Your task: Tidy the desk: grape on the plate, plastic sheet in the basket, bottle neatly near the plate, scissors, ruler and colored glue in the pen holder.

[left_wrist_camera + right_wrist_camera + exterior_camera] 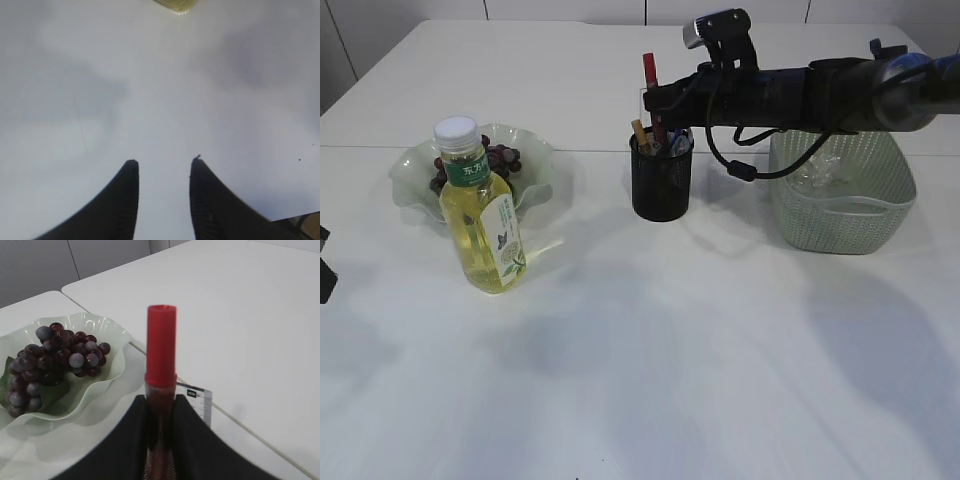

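I have my right gripper [160, 410] clamped on the upright glue stick [161, 347], directly above the pen holder [661, 185] at upper centre.

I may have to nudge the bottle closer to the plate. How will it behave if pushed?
The bottle stands tall on a narrow base, so a high push probably tips it. It looks nearly full, likely heavy. Its smooth plastic may slide if pushed low.
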